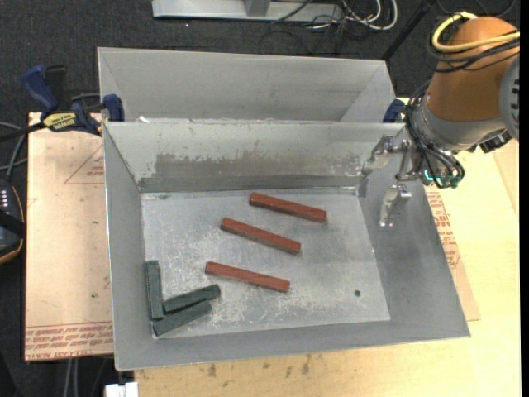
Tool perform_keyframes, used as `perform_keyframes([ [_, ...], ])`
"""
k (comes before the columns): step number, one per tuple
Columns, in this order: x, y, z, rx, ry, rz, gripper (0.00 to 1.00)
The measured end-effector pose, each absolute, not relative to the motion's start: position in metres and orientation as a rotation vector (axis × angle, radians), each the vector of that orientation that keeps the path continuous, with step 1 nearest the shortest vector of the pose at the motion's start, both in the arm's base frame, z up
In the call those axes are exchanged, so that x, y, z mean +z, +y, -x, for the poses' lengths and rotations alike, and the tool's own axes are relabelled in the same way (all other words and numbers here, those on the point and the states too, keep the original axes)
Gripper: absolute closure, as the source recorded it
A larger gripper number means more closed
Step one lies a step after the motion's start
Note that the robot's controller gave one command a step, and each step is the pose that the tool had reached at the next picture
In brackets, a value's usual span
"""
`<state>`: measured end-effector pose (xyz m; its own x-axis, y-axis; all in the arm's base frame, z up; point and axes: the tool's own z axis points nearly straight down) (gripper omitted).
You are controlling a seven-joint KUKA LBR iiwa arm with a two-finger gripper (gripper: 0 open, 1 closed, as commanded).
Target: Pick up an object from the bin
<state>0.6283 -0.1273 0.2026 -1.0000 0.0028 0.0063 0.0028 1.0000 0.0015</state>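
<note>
**Hand over the bin's right wall, six bars on the floor**

Bin (248, 151): grey metal, sloping walls, flat scuffed floor. Six loose bars lie on the floor in two groups.

Arm (438, 131): comes in over the bin's right edge near the back right corner. A rounded orange cover (471, 64) sits on the wrist, with a yellow cable looped on top.

Hand (388, 209): hangs below the wrist, over the right wall close to the floor's back right corner. I cannot tell whether it is released or clenched. It is well apart from every bar.

Red-brown bars: three of them, long, flat and roughly parallel, stepped diagonally across the middle of the floor.
- Back red-brown bar (288, 208): near the floor's back edge, right of centre, and the nearest to the hand.
- Middle red-brown bar (260, 236): just in front of it and a little further left.
- Front red-brown bar (247, 276): further forward again, towards the front edge.

None of the three touches another.

Dark green bars: three shorter ones, bunched in the front left corner.
- Left dark green bar (153, 289): lies along the floor's left edge.
- Upper dark green bar (192, 298) and lower dark green bar (182, 318): side by side, angled out from the left bar's front end and touching or nearly touching it.
</note>
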Motion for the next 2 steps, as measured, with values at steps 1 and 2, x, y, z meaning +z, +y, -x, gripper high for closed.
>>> perform_keyframes([
  [1, 0.207, -0.127, -0.63, 0.0, -3.143, 0.001, 0.0],
  [2, 0.173, -0.11, -0.634, 0.003, -3.148, -0.1, 0.0],
])
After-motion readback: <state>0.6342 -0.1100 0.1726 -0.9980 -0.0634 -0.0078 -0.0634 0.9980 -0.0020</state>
